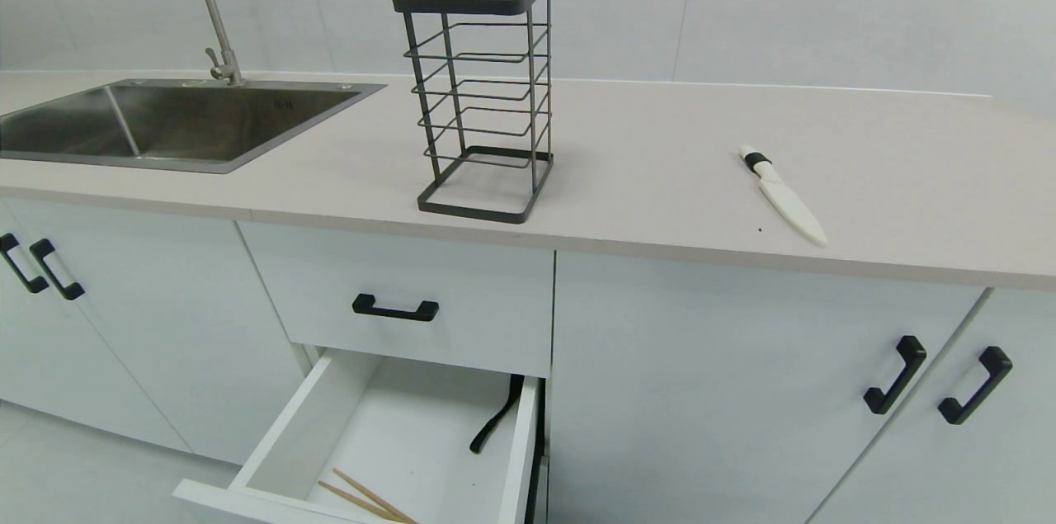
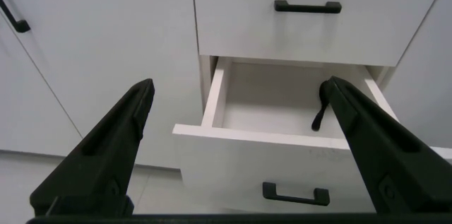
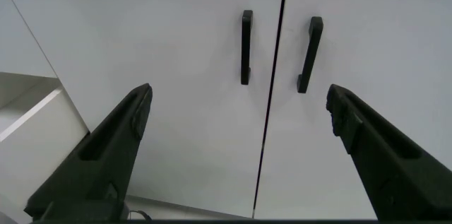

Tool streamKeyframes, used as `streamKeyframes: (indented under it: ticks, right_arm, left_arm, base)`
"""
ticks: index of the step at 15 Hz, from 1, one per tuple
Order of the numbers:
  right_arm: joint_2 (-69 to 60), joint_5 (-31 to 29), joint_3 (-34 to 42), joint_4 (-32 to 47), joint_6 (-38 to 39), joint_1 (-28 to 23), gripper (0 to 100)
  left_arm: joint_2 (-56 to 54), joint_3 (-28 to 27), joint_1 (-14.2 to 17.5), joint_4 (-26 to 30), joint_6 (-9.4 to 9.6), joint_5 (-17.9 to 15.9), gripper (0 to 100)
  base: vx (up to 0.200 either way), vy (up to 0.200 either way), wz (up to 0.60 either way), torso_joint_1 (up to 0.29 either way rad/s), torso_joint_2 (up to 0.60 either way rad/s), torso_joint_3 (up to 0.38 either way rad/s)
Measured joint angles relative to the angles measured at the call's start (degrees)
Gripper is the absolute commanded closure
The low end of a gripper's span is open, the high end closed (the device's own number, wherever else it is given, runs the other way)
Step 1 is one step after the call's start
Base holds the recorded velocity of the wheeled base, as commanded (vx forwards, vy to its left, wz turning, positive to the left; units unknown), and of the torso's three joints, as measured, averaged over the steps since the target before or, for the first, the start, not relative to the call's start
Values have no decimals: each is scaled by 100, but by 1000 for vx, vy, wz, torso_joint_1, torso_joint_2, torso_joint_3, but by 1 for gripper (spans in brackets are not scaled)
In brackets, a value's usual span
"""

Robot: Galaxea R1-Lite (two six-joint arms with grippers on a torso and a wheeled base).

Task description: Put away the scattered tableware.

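Lying near the counter's (image 1: 643, 144) front edge toward its right end, the knife (image 1: 782, 195) points handle back-left, blade tip front-right. The right gripper (image 3: 239, 90), jaws spread and empty, faces the doors (image 3: 176, 75) below that end, so it seems nearer; the left gripper (image 2: 239, 83), likewise spread and empty, faces the open drawer (image 2: 247, 139).

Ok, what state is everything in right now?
Lower drawer, pulled open.
Upper drawer, shut.
Right cabinet doors, shut.
Knife, lying flat on the counter.
Rack, upright, empty.
Chopsticks, lying in the lower drawer.
Faucet, no water running.
Left end effector, open, empty.
Right end effector, open, empty.
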Motion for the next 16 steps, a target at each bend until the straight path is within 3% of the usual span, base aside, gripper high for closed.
streamKeyframes:
  ticks: [4, 6, 8, 11, 16]
  right_arm:
    - [-16, -2, 0, 2, 5, -4, 0]
    - [-16, 0, 0, 2, 5, 0, 0]
    - [-16, -2, 1, 2, 5, -4, 0]
    - [-16, -2, 1, 2, 5, -4, 0]
    - [-16, -2, 1, 5, 5, -4, 0]
  left_arm:
    - [0, 0, 0, -49, 171, -72, 0]
    - [2, -5, 0, -213, 116, -77, 0]
    - [21, -369, -2, -772, -80, -167, 0]
    - [76, -931, -35, 27, -228, -306, 0]
    - [635, -1237, -149, 163, -395, -452, 0]
  base:
    - [0, 0, 0, 0, 0, 0]
    - [0, 0, 0, 0, 0, 0]
    - [0, 0, 0, 0, 0, 0]
    - [0, 0, 0, 0, 0, 0]
    - [0, 0, 0, 0, 0, 0]
